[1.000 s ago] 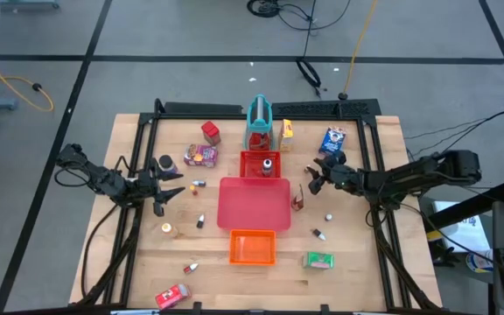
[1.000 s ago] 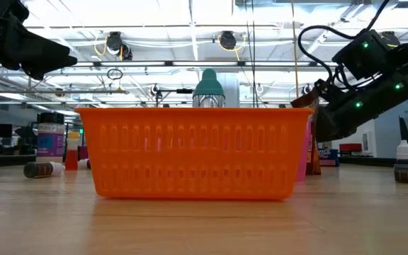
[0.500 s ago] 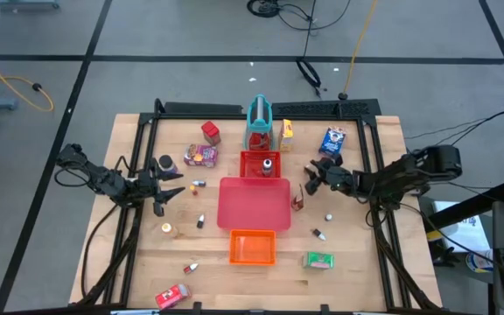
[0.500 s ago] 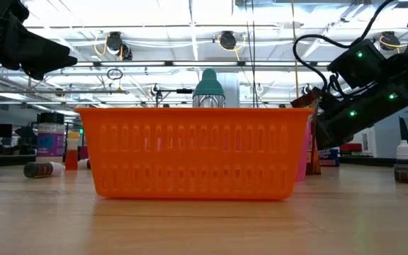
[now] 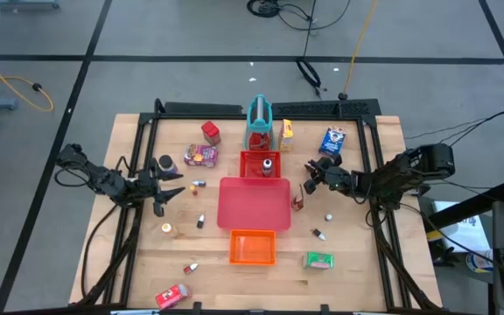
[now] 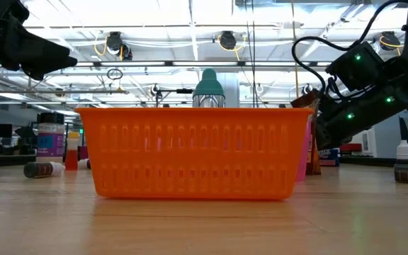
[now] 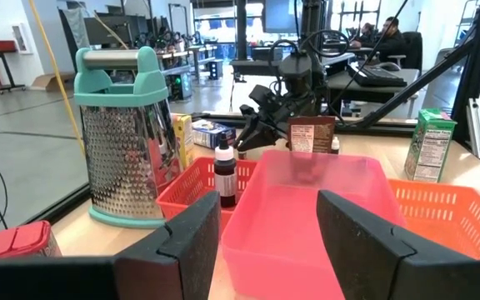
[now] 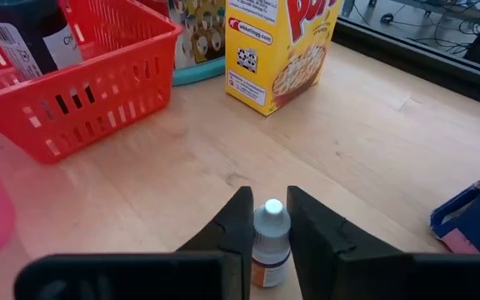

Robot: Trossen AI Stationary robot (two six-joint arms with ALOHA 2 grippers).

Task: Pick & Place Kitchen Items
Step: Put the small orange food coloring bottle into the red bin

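Note:
A small bottle with a white cap (image 8: 269, 218) stands upright between the fingers of my right gripper (image 8: 268, 237), right of the red basket (image 5: 261, 164); the gripper (image 5: 311, 178) is shut on it. A yellow box (image 8: 282, 46) stands just beyond. My left gripper (image 5: 174, 185) is open at the table's left, above the wood, holding nothing. Its wrist view looks over the pink tray (image 7: 307, 208) toward the right arm. Other kitchen items lie scattered: a blue-white box (image 5: 332, 140), a green box (image 5: 319, 260), a dark can (image 5: 166, 164) and a pink-purple packet (image 5: 201, 156). My right gripper pinches the small bottle between its two fingers, at the shoulder just below the white cap (image 8: 270, 243). The fingers come in low from the table's right side. The bottle stays upright; the gripper's own body hides its base.
A teal grater (image 5: 259, 122) stands at the far middle behind the red basket, which holds a dark bottle (image 8: 23, 33). The orange basket (image 5: 252, 248) sits near the front. A brown packet (image 5: 297, 199) stands by the pink tray's right edge, close to my right gripper. Tiny bottles lie about.
My right arm has drawn its rear joints in toward the table's middle, and its gripper has stayed low by the red basket's right side. My left arm has kept still.

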